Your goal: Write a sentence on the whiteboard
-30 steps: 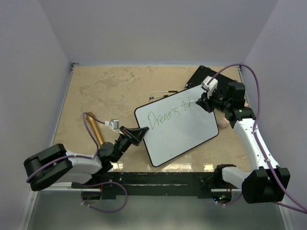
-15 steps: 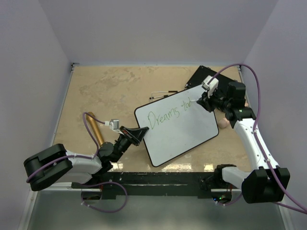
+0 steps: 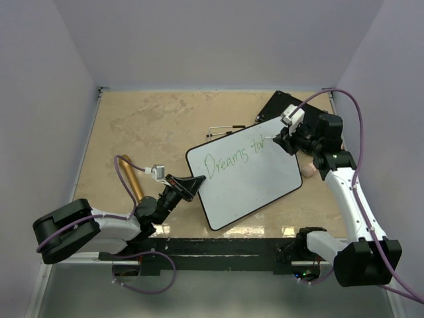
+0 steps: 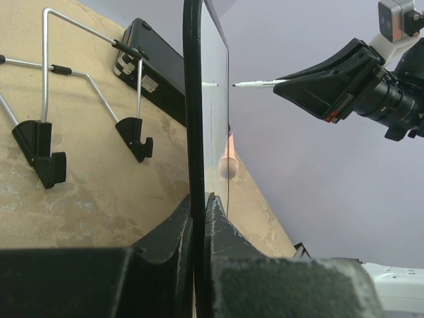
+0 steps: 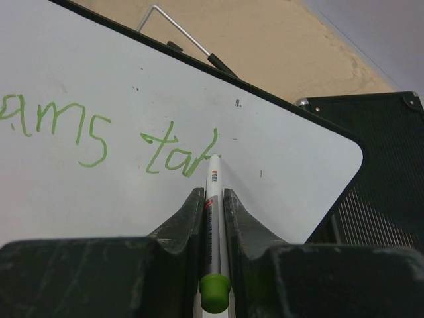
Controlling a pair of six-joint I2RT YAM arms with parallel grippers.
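- Nudged the right gripper [image 3: 283, 136] a little toward 2 o'clock since a second ago, with the elbow shifted toward 6 o'clock.
- Clamps tight on a white marker [image 5: 212, 212] with a green end, tip right at the last green letter of "tak".
- Holds the left gripper [image 3: 188, 187] in the same spot as before, pinched shut on the whiteboard [image 3: 248, 182] at its 9 o'clock edge.
- Keeps the whiteboard mid-table [image 3: 152, 119], toward 3 o'clock, over a black board [image 3: 275, 106] at 1 o'clock.

Robot lab cell was indicated: tan tabletop [image 3: 152, 126] boxed in by plain pale walls [image 3: 218, 40], seen beyond fingers of the right gripper [image 5: 213, 195]; cabled arms [image 3: 351, 199] were mounted.
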